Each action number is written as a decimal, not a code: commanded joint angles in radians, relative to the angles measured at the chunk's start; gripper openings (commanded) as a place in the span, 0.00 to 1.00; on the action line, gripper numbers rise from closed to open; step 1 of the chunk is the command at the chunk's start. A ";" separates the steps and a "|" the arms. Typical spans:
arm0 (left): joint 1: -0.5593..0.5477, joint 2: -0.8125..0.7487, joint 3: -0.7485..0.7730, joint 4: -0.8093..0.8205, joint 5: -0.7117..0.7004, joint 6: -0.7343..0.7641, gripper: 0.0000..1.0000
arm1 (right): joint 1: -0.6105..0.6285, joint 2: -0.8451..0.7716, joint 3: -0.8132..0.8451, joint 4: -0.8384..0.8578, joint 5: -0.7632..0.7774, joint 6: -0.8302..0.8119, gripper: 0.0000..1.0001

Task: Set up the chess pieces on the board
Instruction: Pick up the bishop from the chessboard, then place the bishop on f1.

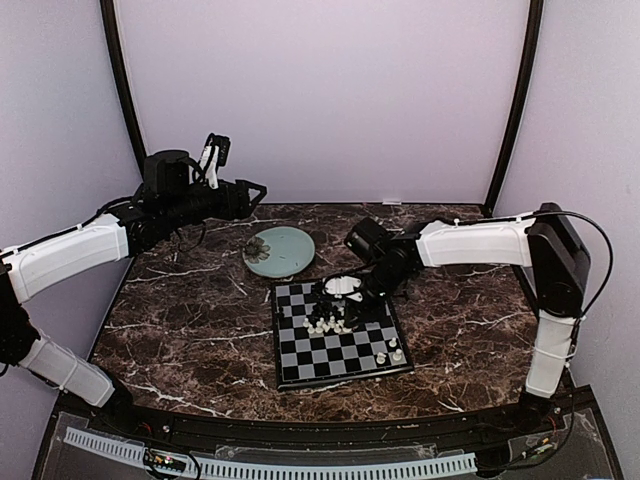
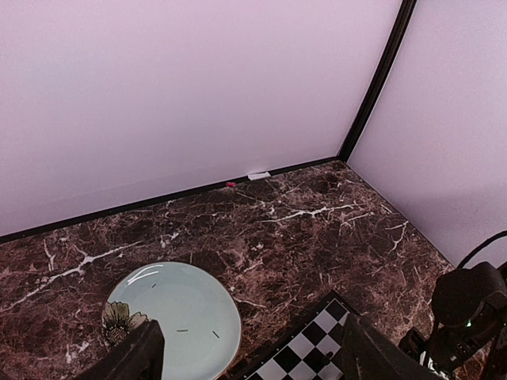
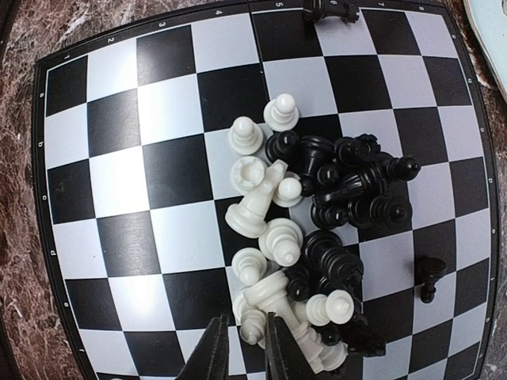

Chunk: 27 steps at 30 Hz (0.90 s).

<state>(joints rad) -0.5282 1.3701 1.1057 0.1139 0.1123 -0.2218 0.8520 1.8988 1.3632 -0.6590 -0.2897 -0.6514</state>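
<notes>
The chess pieces, cream and black, lie heaped near the middle of the board, which sits mid-table on the dark marble table. The right gripper hangs over the heap, jaws narrowed around a white piece; whether they pinch it I cannot tell. The left gripper, spread wide, hovers far left above the pale green plate.

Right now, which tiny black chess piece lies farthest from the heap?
The lone black piece on the edge row of the black-and-white chequered board, top of the right wrist view. The other stray black piece sits nearer the heap.
</notes>
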 commanded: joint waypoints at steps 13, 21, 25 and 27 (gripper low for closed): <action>-0.001 -0.029 0.000 0.000 0.005 0.001 0.79 | 0.018 -0.086 -0.012 -0.038 0.024 -0.004 0.03; -0.001 -0.022 0.001 0.000 0.008 -0.002 0.79 | 0.025 -0.176 -0.077 -0.086 0.012 -0.002 0.03; -0.001 -0.018 -0.001 0.001 0.011 -0.005 0.79 | 0.033 -0.202 -0.120 -0.094 0.005 -0.001 0.03; -0.001 -0.016 0.000 0.001 0.011 -0.006 0.79 | 0.045 -0.212 -0.135 -0.104 0.004 -0.003 0.03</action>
<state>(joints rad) -0.5282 1.3701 1.1057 0.1135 0.1150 -0.2222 0.8719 1.7184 1.2625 -0.7303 -0.2699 -0.6544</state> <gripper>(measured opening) 0.794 0.032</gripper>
